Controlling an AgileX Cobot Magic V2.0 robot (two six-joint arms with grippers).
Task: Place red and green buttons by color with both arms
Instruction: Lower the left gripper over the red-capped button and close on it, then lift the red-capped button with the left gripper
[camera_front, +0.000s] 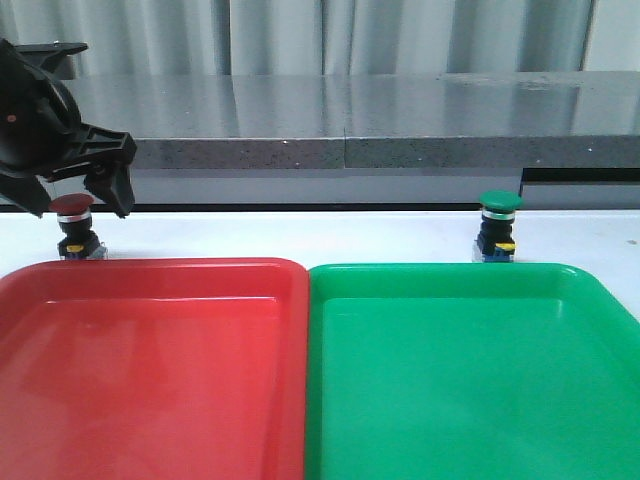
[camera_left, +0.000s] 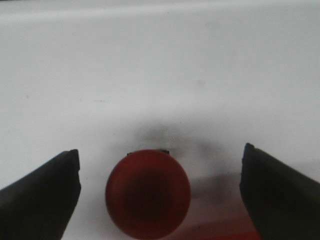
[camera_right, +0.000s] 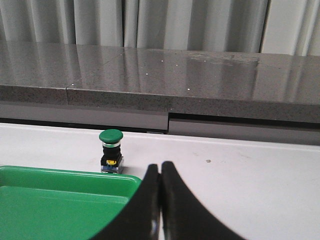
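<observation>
red button (camera_front: 73, 224) upright near bench's left edge behind red tray (camera_front: 150, 300), centred between spread fingers of left gripper (camera_front: 82, 197) just above, untouched; green button (camera_front: 499, 225) behind green tray (camera_front: 470, 300), right gripper (camera_right: 160, 200) pressed together, well short.

left gripper (camera_front: 80, 200): gaps flank red button (camera_front: 72, 206) | green button (camera_front: 500, 202): unobstructed above
</observation>
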